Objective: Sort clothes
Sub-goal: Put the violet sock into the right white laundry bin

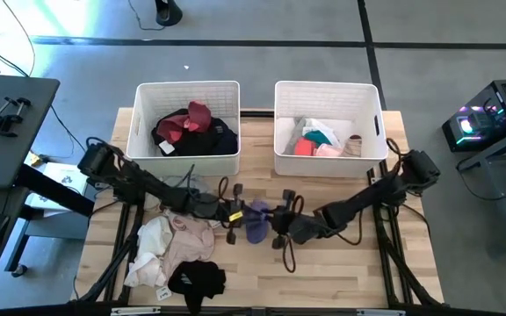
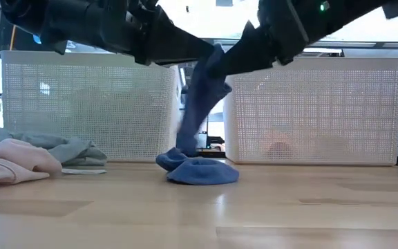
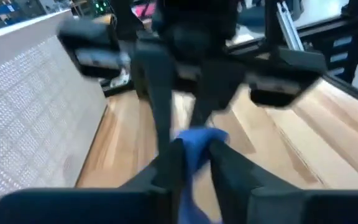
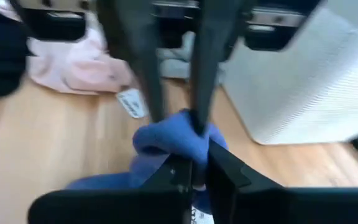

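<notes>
A blue sock [image 1: 256, 221] is in the middle of the table, held in my right gripper, and my two grippers meet over it. My left gripper [image 1: 234, 215] comes from the table's left and is opening around the sock. My right gripper [image 1: 278, 223] comes from the right and is shut on it. In the low view the sock [image 2: 200, 104] hangs down from the right gripper, and its lower end [image 2: 200, 171] lies bunched on the table. My left gripper is opening around the sock's upper part [image 3: 197, 144], coming roughly level from the table's left. The sock hangs below, its lower end on the table. My right gripper pinches the sock's upper part [image 4: 178, 138] between its two fingers, coming from the table's right, right beside the left gripper's fingertips [image 4: 199, 118]. The sock hangs below the hold with its lower end [image 2: 200, 171] on the wood.
Two white bins stand at the far edge: the left bin [image 1: 187, 85] holds maroon and black clothes, the right bin [image 1: 328, 84] teal, pink and white ones. A pile of cream, pink and black clothes [image 1: 178, 254] lies at the near left.
</notes>
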Available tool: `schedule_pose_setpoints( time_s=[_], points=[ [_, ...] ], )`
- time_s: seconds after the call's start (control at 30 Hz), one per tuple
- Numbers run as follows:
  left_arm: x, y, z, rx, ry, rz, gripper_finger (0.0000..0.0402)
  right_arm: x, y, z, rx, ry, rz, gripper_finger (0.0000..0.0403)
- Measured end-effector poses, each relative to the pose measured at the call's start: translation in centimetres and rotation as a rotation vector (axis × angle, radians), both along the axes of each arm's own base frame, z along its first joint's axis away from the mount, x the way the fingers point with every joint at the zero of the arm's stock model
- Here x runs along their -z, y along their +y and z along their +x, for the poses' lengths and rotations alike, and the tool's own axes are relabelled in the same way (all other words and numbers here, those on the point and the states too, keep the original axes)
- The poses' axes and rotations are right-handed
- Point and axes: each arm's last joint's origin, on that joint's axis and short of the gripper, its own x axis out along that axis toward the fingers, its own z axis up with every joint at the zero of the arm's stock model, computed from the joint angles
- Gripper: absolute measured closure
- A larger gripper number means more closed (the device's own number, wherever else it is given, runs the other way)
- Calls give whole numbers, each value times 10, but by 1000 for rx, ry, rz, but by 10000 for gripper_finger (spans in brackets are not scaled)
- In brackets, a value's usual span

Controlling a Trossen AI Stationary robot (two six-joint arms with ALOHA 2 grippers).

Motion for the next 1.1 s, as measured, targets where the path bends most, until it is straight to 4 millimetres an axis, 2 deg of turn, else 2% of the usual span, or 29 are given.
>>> schedule_pose_setpoints(
  time_s=[0.13, 0.27, 0.4, 0.53, 0.63, 0.77, 0.97, 1.1],
  points=[
    [-4, 1, -11, -55, 111, 14, 284, -21, 7, -7, 51, 27, -28, 398],
    [-8, 4, -24, -136, 216, 2, 246, -54, 15, -18, 111, 14, -105, 395],
    [-9, 7, -32, -215, 273, -37, 235, -96, 17, -32, 159, -1, -229, 400],
    [-8, 8, -33, -234, 282, -30, 238, -138, 4, -47, 239, -28, -341, 398],
    [-5, 8, -33, -240, 294, -18, 241, -165, -13, -57, 256, -38, -384, 397],
    [-6, 8, -32, -244, 288, -17, 243, -189, -50, -73, 327, -22, -421, 397],
    [-6, 8, -32, -244, 289, -9, 243, -207, -112, -104, 563, -31, -337, 395],
    [-6, 8, -32, -244, 288, -9, 243, -209, -141, -123, 708, -79, -224, 377]
  ],
)
